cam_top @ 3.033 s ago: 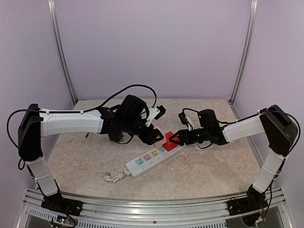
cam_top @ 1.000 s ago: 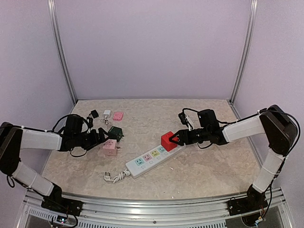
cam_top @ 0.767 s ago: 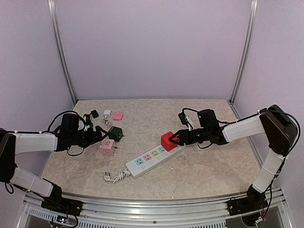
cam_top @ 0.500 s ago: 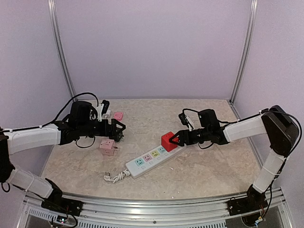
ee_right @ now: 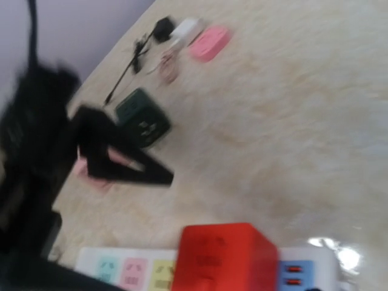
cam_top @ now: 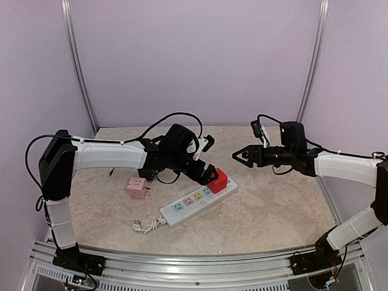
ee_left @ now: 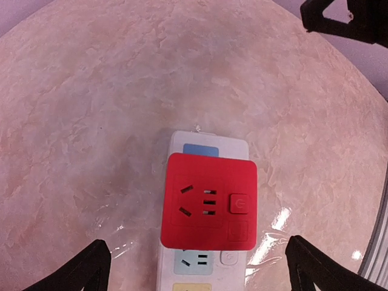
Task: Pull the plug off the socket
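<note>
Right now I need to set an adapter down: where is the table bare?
Bare: the near right of the table, between the power strip and the right wall. Crowded: around the red plug, under the left claw, and by the pink cube.

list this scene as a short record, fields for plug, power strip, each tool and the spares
power strip: white, cord at its near end
plug: red cube, sitting on the power strip's far end, not yet pulled off
left tool: open, fingers either side of the plug, apart from it
right tool: open, empty, off to the plug's right
spares: pink cube, green cube
</note>
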`<state>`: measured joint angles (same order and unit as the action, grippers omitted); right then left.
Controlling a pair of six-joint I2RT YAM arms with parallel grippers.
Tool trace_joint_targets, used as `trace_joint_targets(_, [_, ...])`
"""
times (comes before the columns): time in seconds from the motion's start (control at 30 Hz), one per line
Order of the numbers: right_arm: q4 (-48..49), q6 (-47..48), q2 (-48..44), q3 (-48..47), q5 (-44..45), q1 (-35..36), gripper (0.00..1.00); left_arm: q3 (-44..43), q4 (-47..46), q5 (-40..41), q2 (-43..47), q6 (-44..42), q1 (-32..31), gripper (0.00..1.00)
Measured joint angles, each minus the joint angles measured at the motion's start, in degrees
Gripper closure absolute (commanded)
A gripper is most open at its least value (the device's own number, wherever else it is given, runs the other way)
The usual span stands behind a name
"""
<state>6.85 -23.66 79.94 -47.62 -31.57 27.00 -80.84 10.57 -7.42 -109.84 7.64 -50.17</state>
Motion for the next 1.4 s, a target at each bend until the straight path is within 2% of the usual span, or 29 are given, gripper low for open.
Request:
trace_joint_targets(0.27, [-2.67,0.94,-2.16,5.97,0.57,-4.13,0.24,-6.05,4.59,1.18,-6.19,-2.93,-1.62,0.03])
trace_joint_targets(0.57, [-3.15,1.07,-2.1,7.41,0.57,-6.4,0.24,-15.17,7.98,0.5,-12.26,-6.38,-2.4,0.16])
trace_joint_targets(0.73, [-3.13,1.09,-2.05,8.15,0.39,-6.56,0.25,-15.39,9.79,-0.11,-13.46,-8.33,-3.52,0.23])
trace_joint_targets(1.03, [-2.54,1.11,-0.39,8.5,0.2,-6.56,0.27,-15.54,11.39,0.85,-13.79,-11.32,-3.87,0.48])
trace_joint_targets(1.23, [-2.1,1.11,1.01,9.51,-0.98,-6.58,0.31,-13.4,9.77,2.93,-12.59,-13.4,-5.79,0.54])
trace_joint_targets(1.4, [0.42,0.85,2.32,11.63,-2.89,-6.56,0.37,-6.27,7.78,2.95,-7.76,-14.38,-7.43,0.59])
